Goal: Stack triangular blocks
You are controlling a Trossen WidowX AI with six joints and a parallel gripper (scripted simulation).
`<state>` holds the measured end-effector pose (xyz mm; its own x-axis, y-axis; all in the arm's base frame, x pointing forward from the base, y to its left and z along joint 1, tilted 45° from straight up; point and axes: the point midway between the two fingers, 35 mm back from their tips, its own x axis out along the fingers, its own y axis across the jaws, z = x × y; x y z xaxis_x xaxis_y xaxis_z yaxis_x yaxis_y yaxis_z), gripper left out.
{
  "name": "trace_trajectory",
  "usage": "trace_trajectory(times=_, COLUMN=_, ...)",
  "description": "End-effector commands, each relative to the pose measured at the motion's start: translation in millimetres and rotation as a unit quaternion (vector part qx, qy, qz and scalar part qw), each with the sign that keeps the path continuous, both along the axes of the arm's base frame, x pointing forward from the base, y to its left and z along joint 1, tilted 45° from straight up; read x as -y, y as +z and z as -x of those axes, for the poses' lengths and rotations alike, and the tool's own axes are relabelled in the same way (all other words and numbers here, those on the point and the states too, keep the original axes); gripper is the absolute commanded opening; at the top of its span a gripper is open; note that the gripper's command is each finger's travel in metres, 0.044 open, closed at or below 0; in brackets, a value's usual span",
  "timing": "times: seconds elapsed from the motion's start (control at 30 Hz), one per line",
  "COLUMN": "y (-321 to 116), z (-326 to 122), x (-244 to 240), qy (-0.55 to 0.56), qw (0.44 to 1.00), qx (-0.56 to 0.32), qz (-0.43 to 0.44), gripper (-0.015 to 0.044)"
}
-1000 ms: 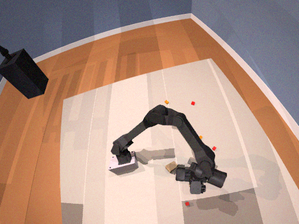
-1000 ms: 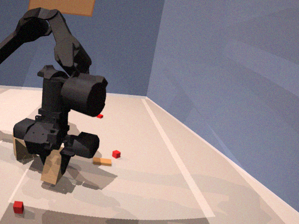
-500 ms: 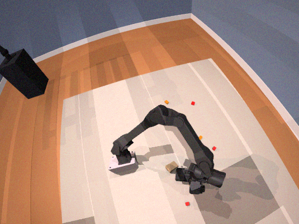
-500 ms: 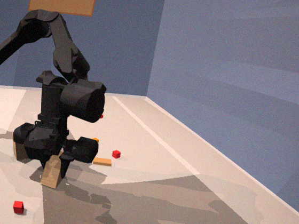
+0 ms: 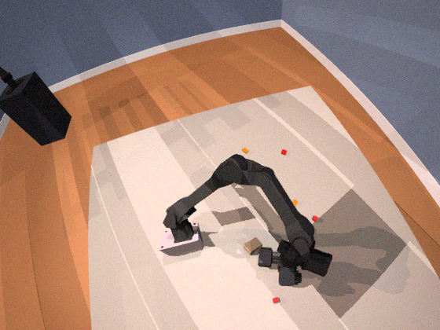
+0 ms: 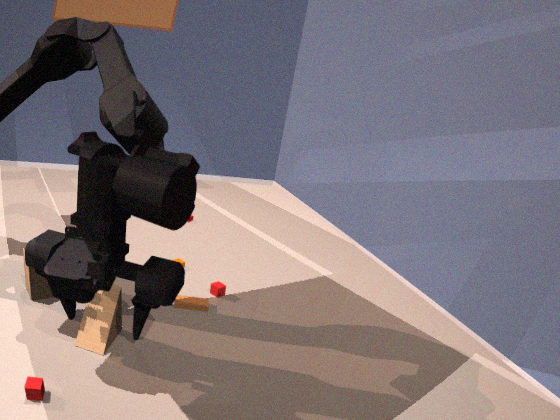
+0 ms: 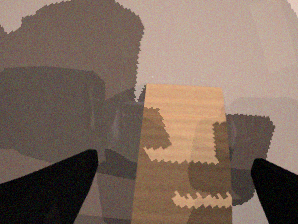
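Note:
One triangular wooden block (image 6: 102,320) (image 7: 185,127) stands on the table, its sloped face toward the exterior camera. My gripper (image 5: 277,269) (image 6: 104,328) (image 7: 176,157) is open wide around it, with one finger on each side and a visible gap to the block on both sides in the wrist view. In the top view the hand hides nearly all of that block. The other triangular block (image 5: 252,246) (image 6: 37,285) stands apart, between the hand and the arm's base, partly hidden behind a finger in the exterior view. The two blocks do not touch.
Small red cubes lie around: one (image 5: 276,300) (image 6: 34,388) in front of the hand, one (image 5: 315,218) (image 6: 217,289) beyond it, one (image 5: 284,152) farther off. Orange pieces (image 5: 295,203) (image 5: 245,150) lie beyond the arm. An orange piece (image 6: 192,303) shows beside the hand in the exterior view.

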<state>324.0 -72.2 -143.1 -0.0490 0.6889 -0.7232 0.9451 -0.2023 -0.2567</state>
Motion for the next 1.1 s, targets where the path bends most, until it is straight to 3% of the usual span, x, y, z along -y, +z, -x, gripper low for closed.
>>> trace_trajectory(times=0.0, y=0, z=0, x=0, qy=0.0, qw=1.0, qx=0.0, qz=0.0, gripper=0.044)
trace_trajectory(times=0.2, y=41, z=-3, x=40, qy=0.0, qw=1.0, qx=0.0, qz=0.001, gripper=0.044)
trace_trajectory(times=0.57, y=40, z=-5, x=39, qy=-0.001, qw=1.0, qx=-0.002, qz=0.007, gripper=0.044)
trace_trajectory(times=0.77, y=67, z=-18, x=0, qy=0.088, qw=0.97, qx=-0.089, qz=0.208, gripper=0.044)
trace_trajectory(times=0.9, y=95, z=-30, x=-25, qy=0.112, qw=0.922, qx=-0.091, qz=0.358, gripper=0.044)
trace_trajectory(times=1.07, y=103, z=-34, x=-31, qy=0.113, qw=0.909, qx=-0.085, qz=0.392, gripper=0.044)
